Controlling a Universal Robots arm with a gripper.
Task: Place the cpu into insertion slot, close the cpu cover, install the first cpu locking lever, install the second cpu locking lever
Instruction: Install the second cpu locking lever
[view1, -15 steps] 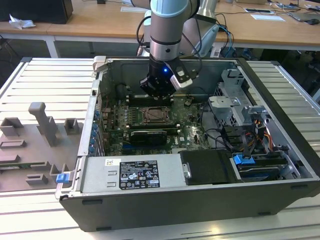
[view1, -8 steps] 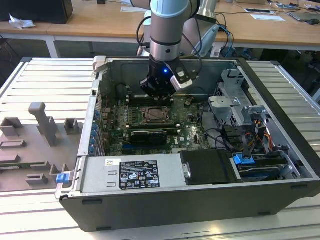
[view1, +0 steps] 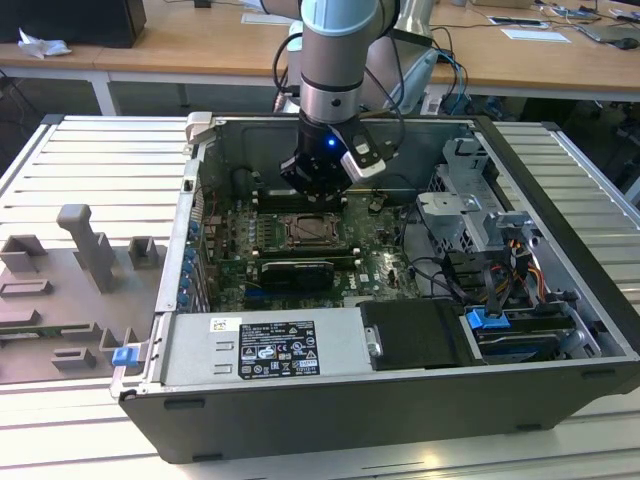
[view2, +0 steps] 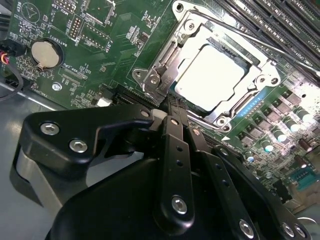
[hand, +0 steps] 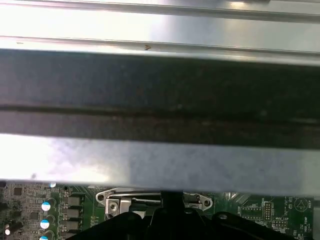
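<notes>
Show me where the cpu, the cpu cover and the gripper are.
cpu (view2: 212, 75): second wrist view, middle of its pale metal face.
cpu cover (view2: 186, 31): second wrist view, silver frame edge beside the chip.
gripper (view2: 169, 107): second wrist view, at the fingertips by the socket.

Open computer case on a slatted metal bench

The black computer case (view1: 330, 425) lies open on the ribbed bench top (view1: 95, 165), with a labelled power supply (view1: 265, 345) along its near edge and a drive cage (view1: 470, 215) toward the exterior view's right. Grey fixture blocks (view1: 85, 250) sit on the bench at the exterior view's left, beside a small blue clip (view1: 124, 355). In the second wrist view, a coin battery (view2: 45, 53) sits on the green motherboard (view2: 100, 60).
</notes>
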